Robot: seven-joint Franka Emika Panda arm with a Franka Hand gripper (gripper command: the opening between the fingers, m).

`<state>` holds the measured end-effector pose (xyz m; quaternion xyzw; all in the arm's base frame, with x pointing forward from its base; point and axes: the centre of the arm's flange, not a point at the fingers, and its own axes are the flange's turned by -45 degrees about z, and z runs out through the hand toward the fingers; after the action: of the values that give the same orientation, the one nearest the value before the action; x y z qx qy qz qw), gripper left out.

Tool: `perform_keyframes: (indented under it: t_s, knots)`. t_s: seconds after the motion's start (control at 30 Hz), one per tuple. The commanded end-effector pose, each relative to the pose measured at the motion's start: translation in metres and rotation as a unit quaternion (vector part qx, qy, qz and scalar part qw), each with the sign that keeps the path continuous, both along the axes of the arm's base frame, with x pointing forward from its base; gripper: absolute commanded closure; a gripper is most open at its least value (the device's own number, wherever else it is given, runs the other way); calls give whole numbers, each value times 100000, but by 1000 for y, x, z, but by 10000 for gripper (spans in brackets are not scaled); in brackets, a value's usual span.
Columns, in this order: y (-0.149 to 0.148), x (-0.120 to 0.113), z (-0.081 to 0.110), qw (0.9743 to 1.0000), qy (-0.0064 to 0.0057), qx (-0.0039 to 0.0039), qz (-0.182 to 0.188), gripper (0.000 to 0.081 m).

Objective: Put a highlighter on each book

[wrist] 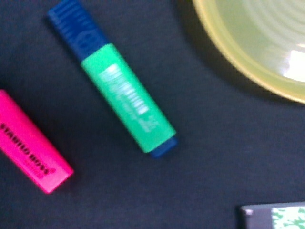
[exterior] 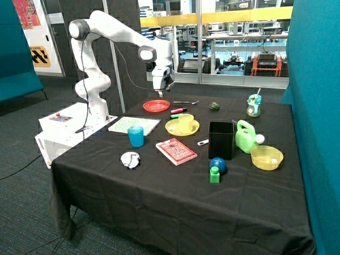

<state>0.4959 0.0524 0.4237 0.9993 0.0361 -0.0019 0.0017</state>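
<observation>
The green highlighter with a blue cap and the pink highlighter lie side by side on the black cloth, beside the yellow plate. From outside, both the green highlighter and the pink highlighter rest between the red plate and the yellow plate. The white book with green speckles lies flat near the robot base, and its corner shows in the wrist view. Toward the table's front lies the small red book. My gripper hangs above the highlighters, holding nothing that I can see.
A red plate and a fork lie at the back. A yellow cup stands on the yellow plate. Also on the table: a blue cup, black box, green watering can, yellow bowl, blue ball.
</observation>
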Motion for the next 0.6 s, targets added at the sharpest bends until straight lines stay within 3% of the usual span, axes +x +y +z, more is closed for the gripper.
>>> perform_keyframes:
  t_s: [0.0, 0.17, 0.2, 0.3, 0.57]
  knots:
    - [36, -4, -19, 99842, -174, 191, 5615, 640]
    - [51, -4, -25, 99501, -166, 199, 9974, 637]
    - [55, -3, -26, 99257, -161, 202, 12162, 633]
    - [62, -3, -31, 98909, -156, 206, 14730, 616]
    - [67, 2, -44, 98254, -148, 212, 18603, 486]
